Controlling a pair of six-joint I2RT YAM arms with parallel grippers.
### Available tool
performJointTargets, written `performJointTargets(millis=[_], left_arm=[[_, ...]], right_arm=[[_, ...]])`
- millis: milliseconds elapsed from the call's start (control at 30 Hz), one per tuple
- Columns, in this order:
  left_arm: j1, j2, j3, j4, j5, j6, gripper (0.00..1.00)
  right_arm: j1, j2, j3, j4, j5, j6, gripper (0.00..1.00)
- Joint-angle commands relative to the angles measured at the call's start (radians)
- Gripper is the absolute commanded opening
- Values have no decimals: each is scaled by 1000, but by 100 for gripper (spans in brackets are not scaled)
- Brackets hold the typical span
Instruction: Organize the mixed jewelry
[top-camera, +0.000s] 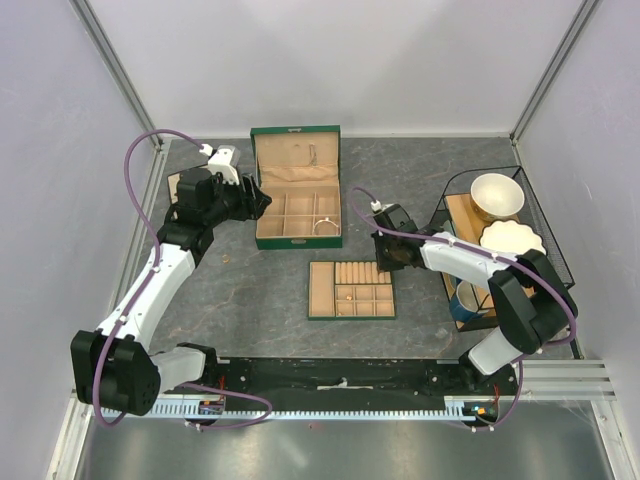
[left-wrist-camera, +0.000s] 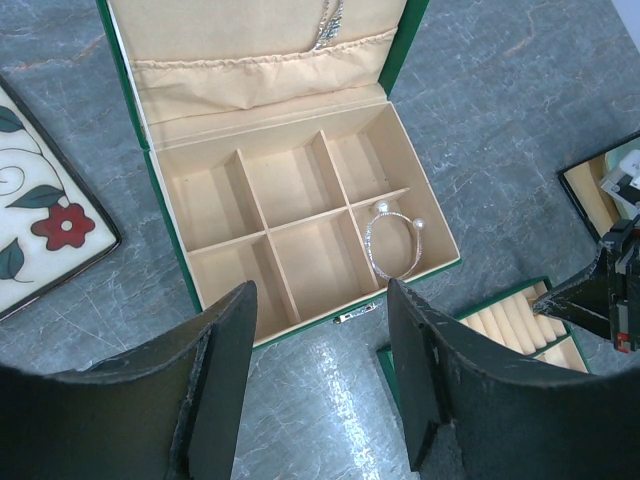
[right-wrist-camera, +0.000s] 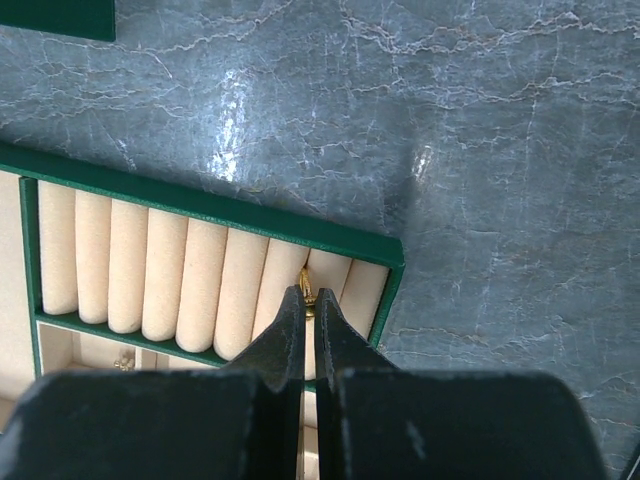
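Right gripper (right-wrist-camera: 308, 305): fully closed, pinching a tiny gold piece (right-wrist-camera: 307, 293) above the tray's ring rolls (right-wrist-camera: 190, 280). Left gripper (left-wrist-camera: 320, 300): partly open, empty, facing the jewelry box (left-wrist-camera: 415, 185). The bangle (left-wrist-camera: 372, 245) lies in the box's near-right compartment.

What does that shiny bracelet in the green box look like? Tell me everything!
The bangle is a thin, silvery-white hoop that looks like metal. It looks fully closed: its outer side carries two small pearly balls with the band running on between them. It lies in the right front compartment of the jewelry box, resting on the tan lining, with its balls toward the rear divider. Nothing else is in that compartment.
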Motion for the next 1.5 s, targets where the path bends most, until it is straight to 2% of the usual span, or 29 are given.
performJointTargets(millis=[0,767,833,933,967,1067,1167,1467], left_arm=[[5,-20,-7,50,-5,18,62],[5,-27,-9,51,-3,19,62],[7,-27,-11,51,-3,23,62],[7,-28,-12,50,-3,26,62],[5,-30,-14,50,-3,26,62],[5,-33,-14,48,-3,29,62],[5,-36,-15,47,-3,29,62],[7,-48,-15,42,-16,35,62]], right_arm=[[20,11,44,3,55,-17,0],[70,83,46,26,78,-31,0],[70,78,44,29,68,-34,4],[68,66,40,32,65,-39,18],[68,61,40,35,59,-40,26],[68,42,39,35,55,-42,34],[68,23,49,32,53,-43,38],[70,-27,87,9,42,-57,38]])
